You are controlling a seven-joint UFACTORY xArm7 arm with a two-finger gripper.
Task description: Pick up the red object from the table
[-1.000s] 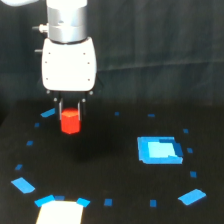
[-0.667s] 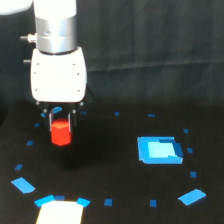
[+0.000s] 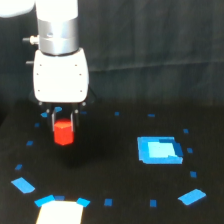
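Note:
The red object (image 3: 63,132) is a small red-orange block in the left half of the exterior view. It sits between the dark fingers of my gripper (image 3: 63,126), which hangs from the white arm body (image 3: 60,75). The gripper is shut on the block. The block looks lifted a little above the black table (image 3: 110,165), with a faint shadow under it. The fingertips are mostly hidden by the block and blur.
A blue square patch (image 3: 159,150) lies at the exterior view's right. Small blue tape marks (image 3: 23,185) ring the table. A white sheet (image 3: 60,212) lies at the bottom left edge. A dark curtain hangs behind.
The arm with the red block has shifted slightly toward the exterior view's left, and the block still sits between the fingers, slightly lower than before.

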